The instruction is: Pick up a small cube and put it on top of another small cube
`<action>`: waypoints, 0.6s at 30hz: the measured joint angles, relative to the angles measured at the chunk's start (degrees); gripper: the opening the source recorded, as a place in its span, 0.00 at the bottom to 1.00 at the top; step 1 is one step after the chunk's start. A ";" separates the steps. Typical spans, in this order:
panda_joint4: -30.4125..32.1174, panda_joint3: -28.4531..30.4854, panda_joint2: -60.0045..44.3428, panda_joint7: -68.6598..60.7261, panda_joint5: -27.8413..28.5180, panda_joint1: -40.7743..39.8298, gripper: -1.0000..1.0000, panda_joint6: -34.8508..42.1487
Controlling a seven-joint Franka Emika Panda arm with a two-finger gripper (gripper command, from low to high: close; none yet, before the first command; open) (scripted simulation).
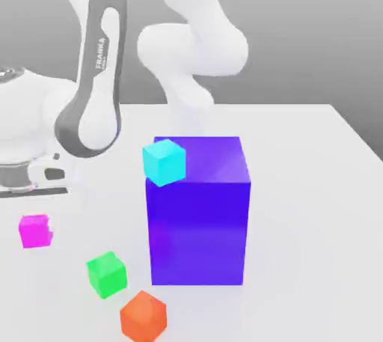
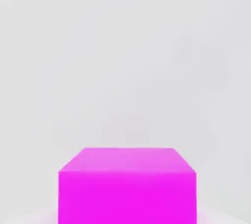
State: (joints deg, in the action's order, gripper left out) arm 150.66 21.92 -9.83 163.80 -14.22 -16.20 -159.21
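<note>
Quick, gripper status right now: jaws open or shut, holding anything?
Gripper: jaws shut. The magenta cube sits close below the hand camera; whether it is gripped cannot be told.

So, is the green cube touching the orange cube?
Apart. In the exterior view a strip of white table shows between the green cube and the orange cube.

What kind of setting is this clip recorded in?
A simulated tabletop test scene, by the look of it: a plain white table, flat-coloured blocks like the big blue-purple block and magenta cube, and a featureless grey backdrop.
</note>
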 joint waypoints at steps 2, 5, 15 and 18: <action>0.11 -1.12 0.65 -2.41 -1.65 -0.12 0.00 0.59; 0.24 -2.87 1.65 -5.88 -3.82 -0.38 0.00 1.35; 0.85 -6.27 5.76 -14.85 -7.30 0.73 0.00 3.40; 1.11 -6.76 7.12 -16.69 -7.15 1.36 0.00 3.86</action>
State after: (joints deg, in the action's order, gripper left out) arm 151.76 15.15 -2.70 147.11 -21.37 -14.83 -155.35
